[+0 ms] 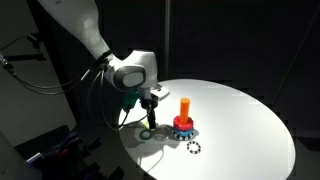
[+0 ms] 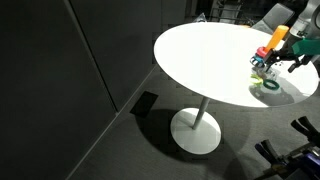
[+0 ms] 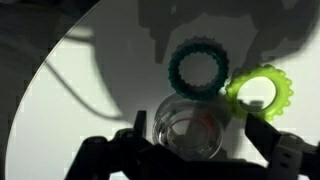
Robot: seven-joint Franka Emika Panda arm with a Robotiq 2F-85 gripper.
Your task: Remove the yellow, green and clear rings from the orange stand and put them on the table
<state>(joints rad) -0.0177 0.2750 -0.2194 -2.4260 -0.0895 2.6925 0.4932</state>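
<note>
All three rings lie on the white table (image 3: 90,110). In the wrist view the green ring (image 3: 198,68) sits at centre, with the yellow ring (image 3: 262,90) just beside it on the right. The clear ring (image 3: 190,125) is below them, between the jaws of the wide-open gripper (image 3: 200,135), ungripped. The orange stand (image 1: 184,108) carries a red ring and a blue ring (image 1: 183,124), so the job is not done.

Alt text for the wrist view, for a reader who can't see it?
Three rings lie close together on the white table: a green ring, a yellow ring to its right, and a clear ring nearest the camera. The clear ring sits between the dark fingers of the open gripper.
</note>
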